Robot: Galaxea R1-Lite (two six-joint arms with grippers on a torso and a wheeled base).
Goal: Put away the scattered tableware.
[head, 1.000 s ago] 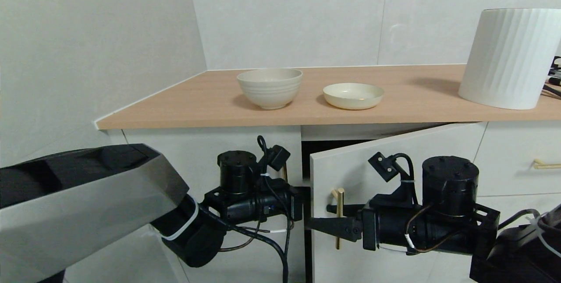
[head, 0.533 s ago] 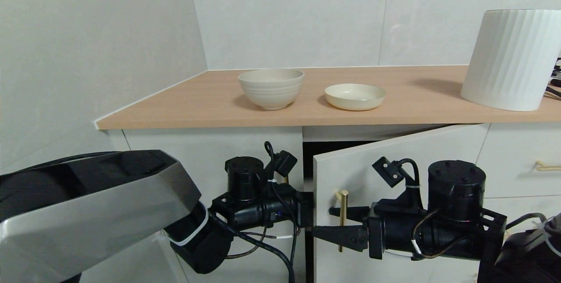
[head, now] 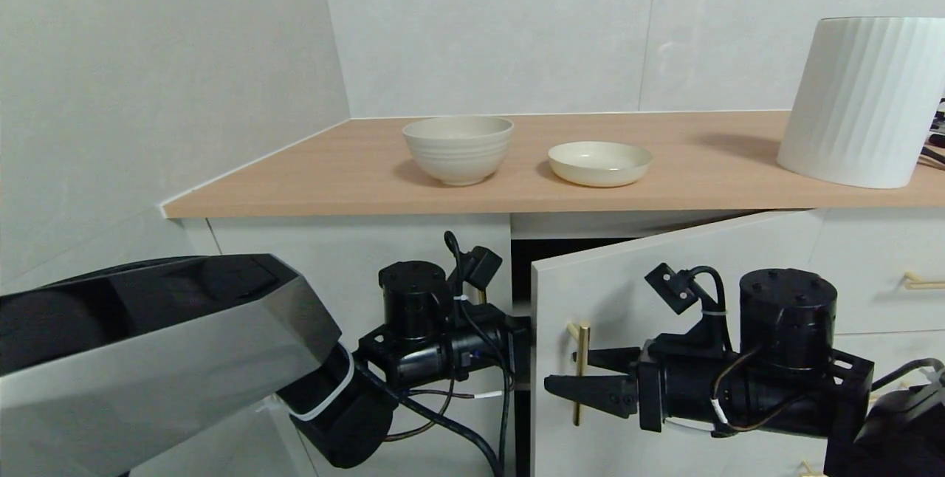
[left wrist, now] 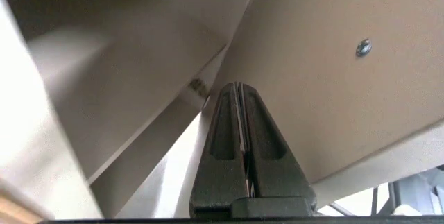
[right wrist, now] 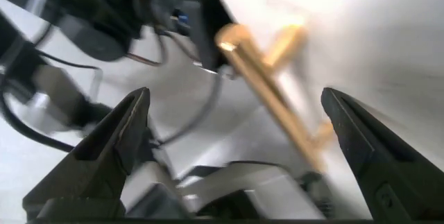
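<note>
- Straddling the brass handle (head: 582,368) of the cabinet door (head: 664,263), which stands ajar, my right hand (head: 561,368) is spread wide, one finger on each side of the bar.
- My left hand (left wrist: 237,92) is pressed together, its tip at the door's free edge, at 9 o'clock from the handle.
- At 12 o'clock above both hands, the worktop (head: 332,182) carries the beige bowl (head: 458,148).
- At the bowl's 3 o'clock lies the shallow dish (head: 599,162), near it but apart.
- A white ribbed container (head: 864,100) stands well off at the dish's 3 o'clock.
</note>
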